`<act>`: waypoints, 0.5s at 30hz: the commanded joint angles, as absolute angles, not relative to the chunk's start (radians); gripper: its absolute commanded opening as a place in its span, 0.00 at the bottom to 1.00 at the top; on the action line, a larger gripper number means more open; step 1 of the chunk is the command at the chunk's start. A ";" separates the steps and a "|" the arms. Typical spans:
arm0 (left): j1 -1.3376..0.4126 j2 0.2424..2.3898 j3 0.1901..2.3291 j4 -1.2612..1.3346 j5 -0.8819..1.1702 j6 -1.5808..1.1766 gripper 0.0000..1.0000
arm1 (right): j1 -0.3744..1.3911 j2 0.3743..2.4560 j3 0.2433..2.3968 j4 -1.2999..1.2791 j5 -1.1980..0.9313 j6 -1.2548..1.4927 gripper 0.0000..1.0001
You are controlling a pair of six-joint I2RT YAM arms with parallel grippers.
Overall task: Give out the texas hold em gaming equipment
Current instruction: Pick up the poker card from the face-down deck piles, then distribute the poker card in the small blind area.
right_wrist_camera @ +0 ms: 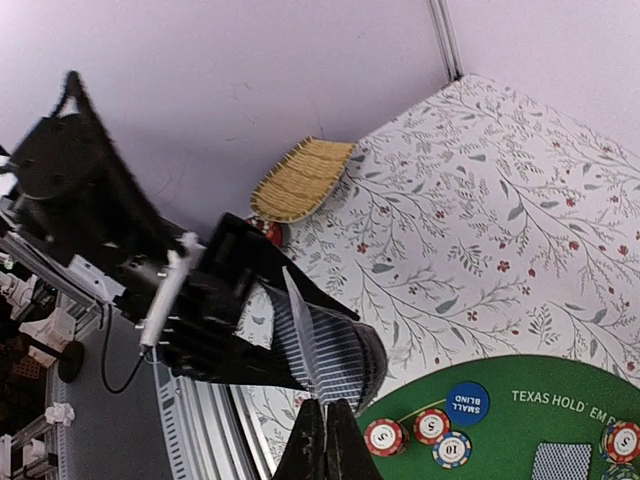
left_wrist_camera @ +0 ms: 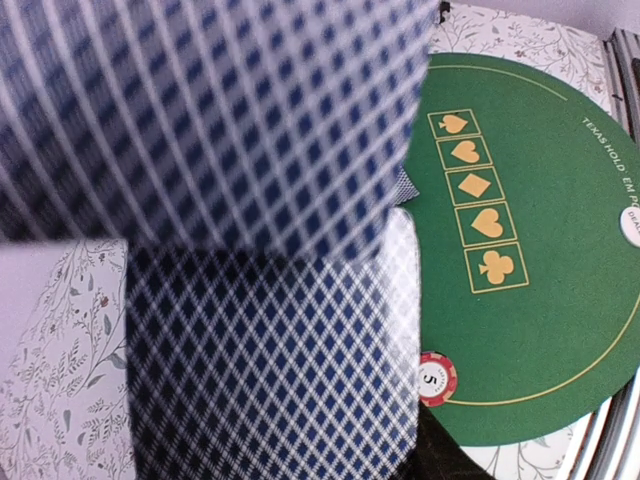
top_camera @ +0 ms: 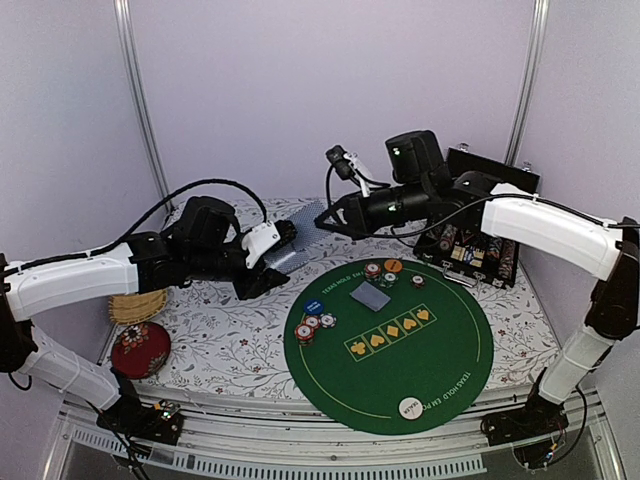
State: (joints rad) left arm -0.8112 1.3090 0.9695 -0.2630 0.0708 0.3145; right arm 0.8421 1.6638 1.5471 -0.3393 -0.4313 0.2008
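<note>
The left gripper (top_camera: pixel 272 256) is closed on a deck of cards (right_wrist_camera: pixel 335 355), held above the table just beyond the far left edge of the round green mat (top_camera: pixel 440 360). The right gripper (right_wrist_camera: pixel 325 440) has its jaws together, pinching a single card (right_wrist_camera: pixel 300 325) that stands out of the deck. Poker chips (top_camera: pixel 313 325) lie at the left edge of the mat
</note>
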 commanded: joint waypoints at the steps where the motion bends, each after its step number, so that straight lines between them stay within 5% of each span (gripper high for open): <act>1: -0.804 1.280 0.968 -0.223 0.076 0.321 0.49 | 0.821 1.520 1.522 -0.336 -0.537 0.211 0.02; 15: -0.805 1.272 0.971 -0.221 0.072 0.317 0.49 | 0.747 1.305 0.953 -0.133 -0.717 0.480 0.02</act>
State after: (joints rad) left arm -0.8112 1.2995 0.9695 -0.2478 0.0704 0.3141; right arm 0.7456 1.2900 1.0840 -0.2581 -0.6426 0.3618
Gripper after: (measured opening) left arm 0.494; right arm 0.019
